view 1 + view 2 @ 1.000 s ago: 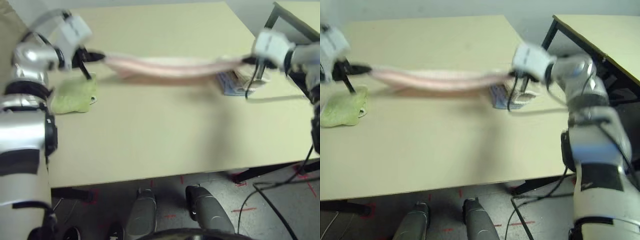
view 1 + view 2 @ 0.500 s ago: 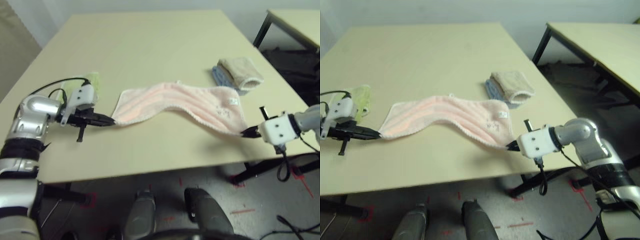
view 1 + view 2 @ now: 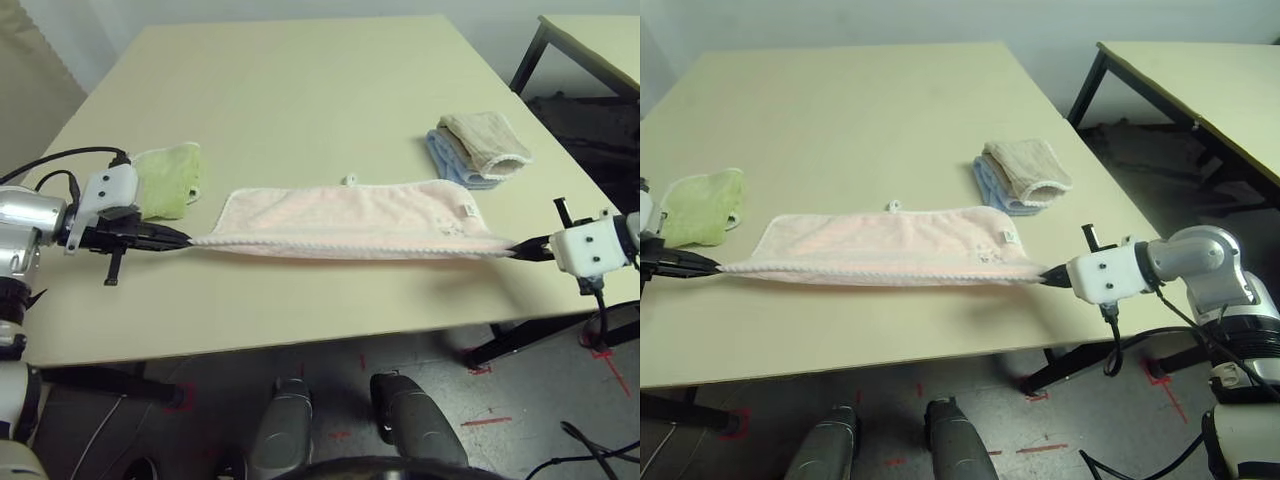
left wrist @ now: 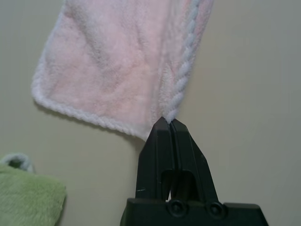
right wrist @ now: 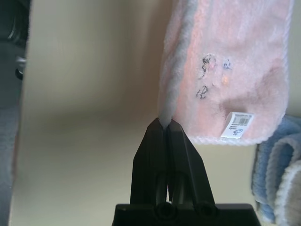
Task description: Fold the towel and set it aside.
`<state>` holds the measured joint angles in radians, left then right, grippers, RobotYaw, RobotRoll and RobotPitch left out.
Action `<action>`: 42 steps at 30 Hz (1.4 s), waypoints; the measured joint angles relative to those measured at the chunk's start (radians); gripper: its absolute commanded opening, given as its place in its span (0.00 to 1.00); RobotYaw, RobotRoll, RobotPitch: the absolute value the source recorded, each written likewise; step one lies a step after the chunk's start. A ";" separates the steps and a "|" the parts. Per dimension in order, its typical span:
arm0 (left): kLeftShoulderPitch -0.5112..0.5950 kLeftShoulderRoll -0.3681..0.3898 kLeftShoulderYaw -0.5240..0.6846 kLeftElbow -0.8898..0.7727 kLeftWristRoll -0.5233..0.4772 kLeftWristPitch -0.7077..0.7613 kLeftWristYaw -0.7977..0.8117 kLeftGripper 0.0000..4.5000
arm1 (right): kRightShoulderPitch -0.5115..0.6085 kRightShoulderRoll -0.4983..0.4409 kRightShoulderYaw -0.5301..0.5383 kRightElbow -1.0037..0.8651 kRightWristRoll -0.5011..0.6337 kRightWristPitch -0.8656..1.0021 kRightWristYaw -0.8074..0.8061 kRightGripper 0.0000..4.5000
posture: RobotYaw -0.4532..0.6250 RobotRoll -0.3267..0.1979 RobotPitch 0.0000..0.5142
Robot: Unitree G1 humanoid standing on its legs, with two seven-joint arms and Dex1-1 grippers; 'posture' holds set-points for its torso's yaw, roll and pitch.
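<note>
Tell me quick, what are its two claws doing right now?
Left gripper: fingers shut on a corner of the towel.
Right gripper: fingers shut on the towel's opposite corner.

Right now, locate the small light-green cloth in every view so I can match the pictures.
Left eye view: light-green cloth at left, beside the pink towel's left end.
Right eye view: far left, again off the towel's left end.
Left wrist view: lower left corner.
Right wrist view: not in it.
Shared landmark: the pink towel, in all four views.
</note>
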<state>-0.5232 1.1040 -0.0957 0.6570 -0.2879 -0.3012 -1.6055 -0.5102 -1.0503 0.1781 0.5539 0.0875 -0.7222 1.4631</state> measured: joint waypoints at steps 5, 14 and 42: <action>0.098 0.003 0.010 -0.101 -0.029 0.051 0.000 0.01 | 0.078 -0.021 0.000 -0.102 0.095 0.081 0.088 0.00 | 0.44 0.62 0.28; 0.279 0.060 0.044 -0.336 -0.111 0.230 -0.006 0.01 | 0.138 -0.151 0.047 -0.292 0.301 0.270 0.145 0.00 | 0.45 0.62 0.28; 0.232 0.137 0.003 -0.227 -0.152 0.194 -0.005 0.01 | 0.053 -0.235 0.208 -0.238 0.376 0.320 0.148 0.00 | 0.45 0.62 0.28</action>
<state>-0.2912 1.2410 -0.0927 0.4296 -0.4398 -0.1072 -1.6109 -0.4574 -1.2857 0.3858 0.3157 0.4635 -0.4022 1.6112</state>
